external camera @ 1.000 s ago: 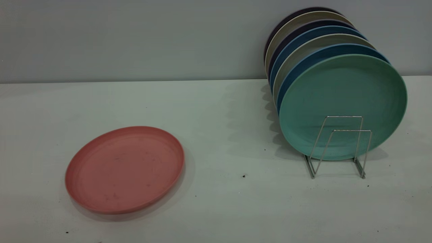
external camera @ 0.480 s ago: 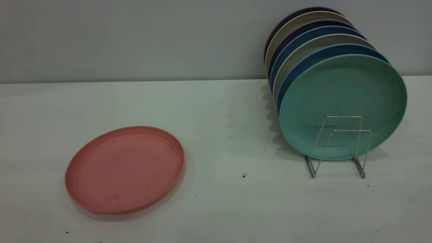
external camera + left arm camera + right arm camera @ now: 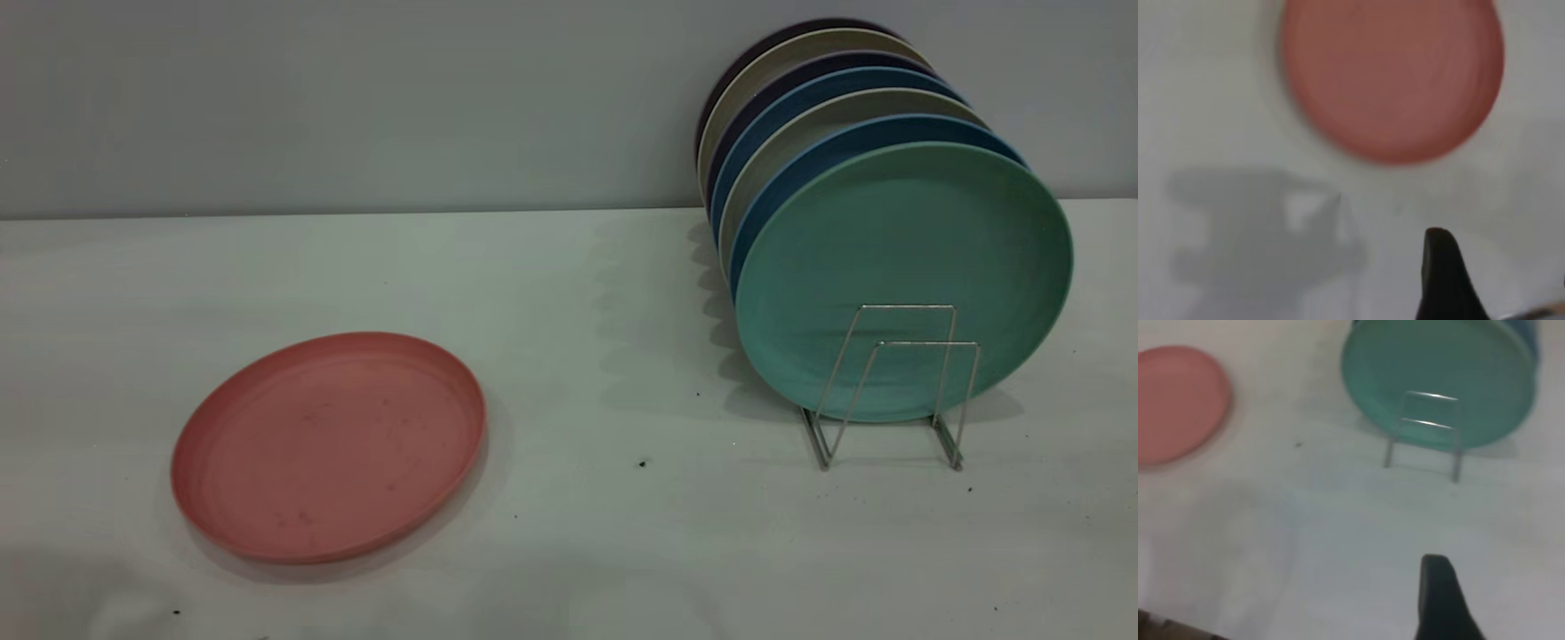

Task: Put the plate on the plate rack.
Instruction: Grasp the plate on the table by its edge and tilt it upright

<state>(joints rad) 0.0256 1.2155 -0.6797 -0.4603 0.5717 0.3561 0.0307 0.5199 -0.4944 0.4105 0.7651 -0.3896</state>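
- Lying flat on the white table (image 3: 587, 356), the plate (image 3: 327, 446) sat in the lower left of the exterior frame, its salmon-pink face up and nothing touching it.
- We saw the plate rack (image 3: 893, 391) at the right of that frame, well apart from the plate, with its two front wire loops standing bare.
- Behind those loops the teal-green plate (image 3: 902, 258) stood on edge, and behind it more plates (image 3: 805, 98) were filed upright in blue, cream and dark tones, receding toward the grey wall (image 3: 356, 98) at the upper right.
- Neither arm showed in the exterior frame.
- In the left wrist frame we saw the plate (image 3: 1395, 73) across the upper part of the picture, a grey shadow on the table at lower left, and one dark fingertip (image 3: 1441, 273) of the left gripper at the lower right edge, apart from the plate; whether that gripper was spread or pressed together, we could not tell.
- In the right wrist frame we saw the plate (image 3: 1175, 403) at upper left, the plate rack (image 3: 1425, 437) and the teal-green plate (image 3: 1438, 373) at upper right, and one dark fingertip (image 3: 1438, 597) of the right gripper at the bottom edge; its opening we could not tell either.
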